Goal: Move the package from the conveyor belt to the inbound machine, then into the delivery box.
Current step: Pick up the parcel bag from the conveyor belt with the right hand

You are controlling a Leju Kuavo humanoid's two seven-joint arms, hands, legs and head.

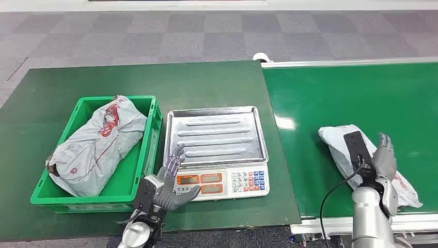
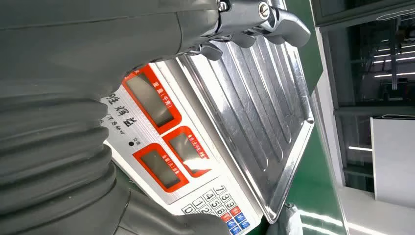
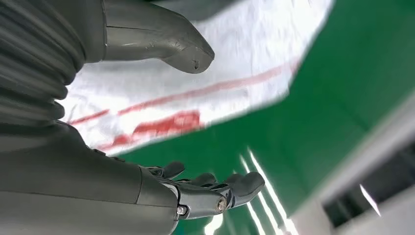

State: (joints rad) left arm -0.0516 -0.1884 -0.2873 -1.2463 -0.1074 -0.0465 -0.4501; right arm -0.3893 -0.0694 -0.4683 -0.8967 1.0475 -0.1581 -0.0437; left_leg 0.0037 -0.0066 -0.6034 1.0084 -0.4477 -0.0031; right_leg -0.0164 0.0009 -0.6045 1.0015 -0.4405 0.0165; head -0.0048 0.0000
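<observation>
- A grey package (image 1: pixel 341 150) with red print lies on the green conveyor belt (image 1: pixel 361 98), near its front edge, on the robot's right.
- The right hand (image 1: pixel 383 157) hangs over the package's near end with its fingers (image 3: pixel 230 188) spread and nothing in them; the right wrist view shows thumb and fingers apart above the bag (image 3: pixel 205 93), though the picture is blurred and contact cannot be judged.
- A dark block at that wrist covers part of the package.
- The scale (image 1: pixel 219 155), a ridged steel tray over a keypad and red-framed displays, sits just left of the belt on the dark green table (image 1: pixel 206 77).
- The left hand (image 1: pixel 173 181) is at the scale's front left corner, fingers apart, holding nothing.
- A green crate (image 1: pixel 150 139) beside the scale holds a second grey bag (image 1: pixel 100 144), which fills most of it and hides much of the crate's floor.
</observation>
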